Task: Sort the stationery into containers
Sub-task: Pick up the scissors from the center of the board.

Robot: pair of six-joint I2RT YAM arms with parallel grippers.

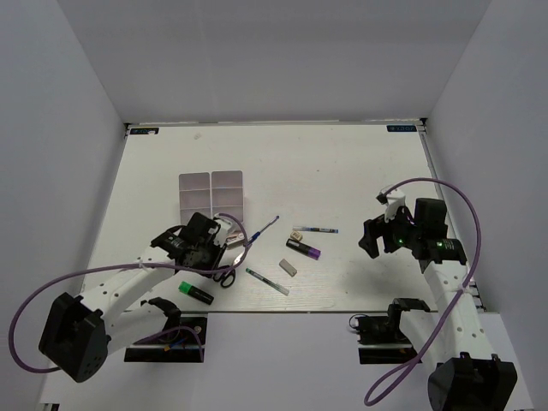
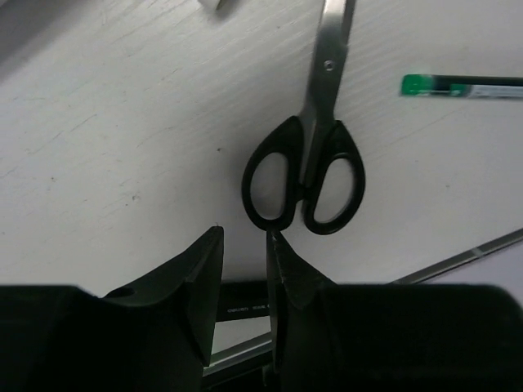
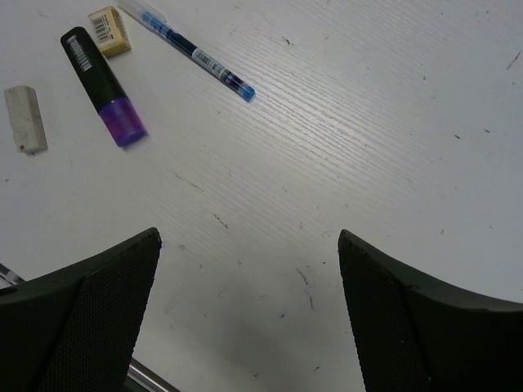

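Black-handled scissors point(image 1: 227, 276) lie near the table's front, handles just beyond my left gripper point(image 1: 218, 254). In the left wrist view the scissors point(image 2: 302, 175) lie just ahead of the left gripper point(image 2: 243, 241), whose jaws stand a narrow gap apart with nothing between them. My right gripper point(image 1: 372, 240) hovers wide open and empty over bare table point(image 3: 249, 245). To its left lie a purple-capped marker point(image 3: 105, 87), a beige eraser point(image 3: 109, 31), a grey eraser point(image 3: 25, 119) and a blue pen point(image 3: 192, 51). Two divided trays point(image 1: 211, 195) stand behind the left gripper.
A green-capped marker point(image 1: 195, 292) lies at the front edge left of the scissors. A white pen with a green end point(image 1: 267, 282) lies right of them, also in the left wrist view point(image 2: 462, 86). A thin blue pen point(image 1: 264, 231) lies right of the trays.
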